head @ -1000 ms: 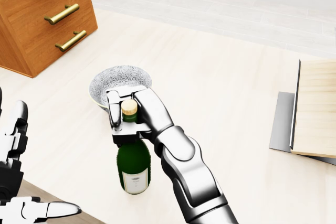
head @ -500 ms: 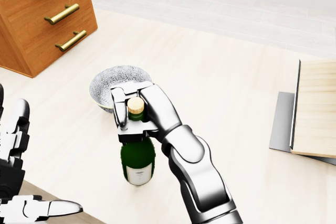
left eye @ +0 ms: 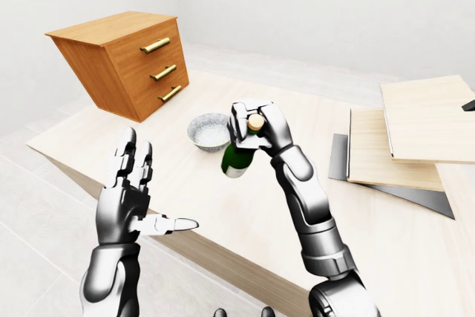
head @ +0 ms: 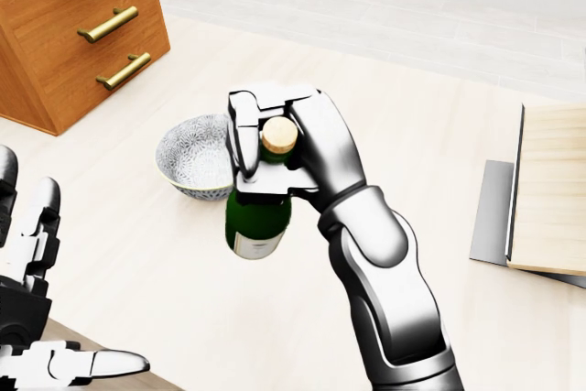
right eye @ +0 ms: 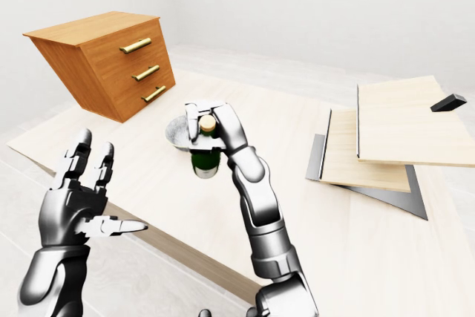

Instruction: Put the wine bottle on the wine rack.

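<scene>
The right hand (head: pixel 275 157) is gripping the wine bottle (head: pixel 258 217) by its neck, the fingers (head: pixel 243 139) wrapping round just below the cork (head: pixel 278 135), and the bottle is hanging in the air above the table (head: pixel 385 116) — its dark green body with a pale label is showing below the fist, tilted a little, with its base clear of the pale wooden surface. In the head view the bottle is appearing just to the right of a patterned bowl (head: pixel 194 157), which is resting on the table near its left part, and the bottle's body is overlapping the bowl's right rim in the picture. The left hand (left eye: pixel 132 198) is hanging open beside the table's near edge, palm turned inward, fingers spread upward and the thumb pointing toward the right, holding nothing. A wooden chest of drawers (left eye: pixel 126 61) with three brass handles is standing tilted on the table's far left corner, well apart from the bottle. Toward the table's right side, light wooden boards (left eye: pixel 415 131) are lying stacked at uneven angles on a grey sheet (left eye: pixel 386 183) — whether these are part of a rack cannot be told from these views. A small dark block (right eye: pixel 448 102) is lying on the uppermost board in the right-eye view. The silver right arm (left eye: pixel 308 206) is reaching up from the bottom of the views, bent at the elbow, toward the middle of the table.
</scene>
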Motion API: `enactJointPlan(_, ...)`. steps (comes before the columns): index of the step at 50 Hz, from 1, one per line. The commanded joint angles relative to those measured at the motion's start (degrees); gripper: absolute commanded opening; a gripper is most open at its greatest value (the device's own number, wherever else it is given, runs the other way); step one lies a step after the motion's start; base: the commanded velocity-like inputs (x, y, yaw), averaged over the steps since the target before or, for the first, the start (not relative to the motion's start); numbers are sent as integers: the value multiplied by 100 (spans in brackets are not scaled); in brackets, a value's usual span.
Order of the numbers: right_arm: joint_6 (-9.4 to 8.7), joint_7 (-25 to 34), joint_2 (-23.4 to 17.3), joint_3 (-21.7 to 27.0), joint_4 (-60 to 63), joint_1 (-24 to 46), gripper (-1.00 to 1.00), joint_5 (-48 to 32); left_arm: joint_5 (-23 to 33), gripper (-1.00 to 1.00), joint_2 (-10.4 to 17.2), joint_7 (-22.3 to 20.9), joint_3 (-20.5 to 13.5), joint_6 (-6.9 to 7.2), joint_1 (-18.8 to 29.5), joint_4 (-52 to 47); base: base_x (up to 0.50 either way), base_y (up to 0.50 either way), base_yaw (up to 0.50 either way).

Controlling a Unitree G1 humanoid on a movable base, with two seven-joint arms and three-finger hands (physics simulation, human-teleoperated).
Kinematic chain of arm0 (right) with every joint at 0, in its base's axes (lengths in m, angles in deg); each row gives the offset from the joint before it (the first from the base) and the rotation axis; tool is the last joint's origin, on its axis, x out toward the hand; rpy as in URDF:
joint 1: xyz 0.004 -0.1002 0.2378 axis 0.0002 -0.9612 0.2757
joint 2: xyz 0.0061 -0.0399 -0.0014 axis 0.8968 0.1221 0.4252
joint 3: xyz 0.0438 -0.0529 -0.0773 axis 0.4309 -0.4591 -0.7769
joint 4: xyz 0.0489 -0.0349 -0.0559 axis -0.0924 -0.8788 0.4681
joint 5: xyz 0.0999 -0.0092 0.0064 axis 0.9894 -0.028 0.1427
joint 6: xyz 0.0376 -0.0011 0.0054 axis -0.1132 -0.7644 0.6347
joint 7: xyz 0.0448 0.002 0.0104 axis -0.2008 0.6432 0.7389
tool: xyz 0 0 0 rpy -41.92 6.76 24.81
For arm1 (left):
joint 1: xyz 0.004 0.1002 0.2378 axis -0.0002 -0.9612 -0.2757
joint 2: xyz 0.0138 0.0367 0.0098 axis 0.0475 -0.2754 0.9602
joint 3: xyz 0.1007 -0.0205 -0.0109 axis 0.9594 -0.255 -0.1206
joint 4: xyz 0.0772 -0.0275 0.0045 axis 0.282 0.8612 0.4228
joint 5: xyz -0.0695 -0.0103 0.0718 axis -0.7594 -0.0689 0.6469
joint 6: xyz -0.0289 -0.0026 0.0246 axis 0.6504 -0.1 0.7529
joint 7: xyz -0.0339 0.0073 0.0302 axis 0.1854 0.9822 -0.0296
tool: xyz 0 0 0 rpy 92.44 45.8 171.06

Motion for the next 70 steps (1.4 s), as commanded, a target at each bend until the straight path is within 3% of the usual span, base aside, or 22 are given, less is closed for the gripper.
enactJointPlan(1, 0, -426, -364, 326, 511, 229, -100, 556, 11, 100, 7, 9, 21, 0, 22, 108, 0, 0, 0)
enactJointPlan(10, 0, -486, -801, 690, 703, 428, -100, 853, -16, 100, 22, 45, 11, 0, 69, 120, 0, 0, 0)
enactJointPlan(23, 0, -1049, -1531, 1303, 386, 1186, -100, 1475, -7, 100, 43, 110, 74, 0, 86, 60, 0, 0, 0)
enactJointPlan(29, 0, -1348, -1783, 1785, 196, 1548, -100, 2105, -48, 100, 50, 148, 35, 0, 138, 67, 0, 0, 0)
enactJointPlan(39, 0, -1762, -2779, 2513, -807, 2320, -100, 3500, -42, 100, 50, 200, 76, 0, 142, -87, 0, 0, 0)
enactJointPlan(57, 0, -1977, -3012, 2229, -908, 2265, -100, 3945, -44, 100, 52, 204, 78, 0, 142, -90, 0, 0, 0)
enactJointPlan(62, 0, -1869, -3476, 2105, -1010, 2414, -100, 3980, -138, 100, 84, 172, -55, 0, 171, -67, 0, 0, 0)
enactJointPlan(70, 0, -1356, -4167, 2288, -1645, 2793, -100, 4152, -210, 100, 63, 228, -148, 0, 324, 106, 0, 0, 0)
